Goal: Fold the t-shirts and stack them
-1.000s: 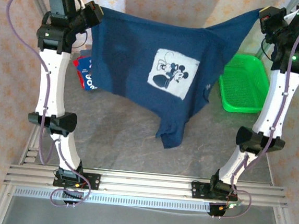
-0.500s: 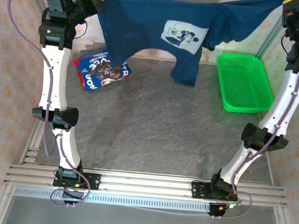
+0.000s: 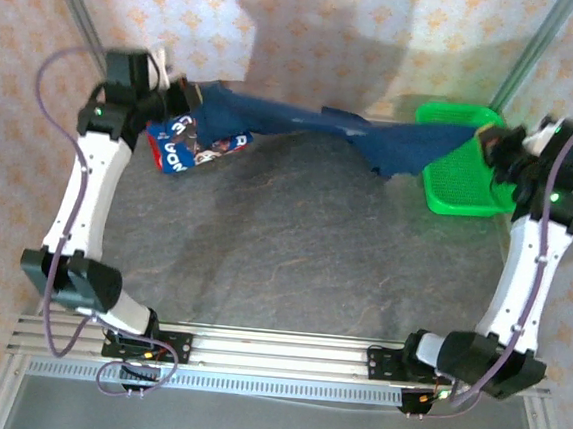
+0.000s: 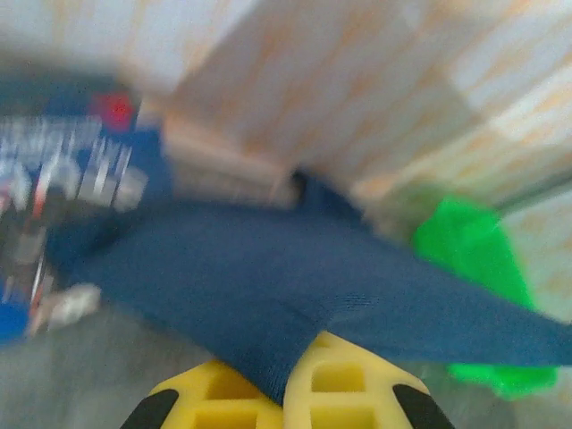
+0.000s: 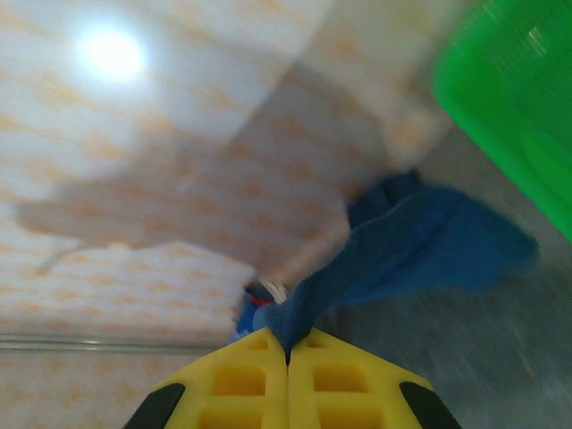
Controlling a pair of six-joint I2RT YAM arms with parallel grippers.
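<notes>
The dark navy t-shirt (image 3: 304, 124) is stretched as a narrow band in the air above the back of the table, between my two grippers. My left gripper (image 3: 188, 99) is shut on its left end, above a folded blue and red t-shirt (image 3: 187, 146) with white lettering. My right gripper (image 3: 485, 144) is shut on its right end, over the green basket. In the left wrist view, navy cloth (image 4: 268, 286) runs out from the shut yellow jaws of my left gripper (image 4: 291, 380). My right gripper (image 5: 287, 344) pinches a navy fold (image 5: 420, 250) the same way.
A green mesh basket (image 3: 460, 185) stands at the back right; its rim (image 5: 518, 89) is close to my right gripper. A patterned wall backs the table. The grey tabletop (image 3: 294, 245) stretches toward the arm bases.
Both grippers have come down from high above the table. The navy shirt, hanging spread with its print showing before, is now held in the air in a stretched band along the back.
</notes>
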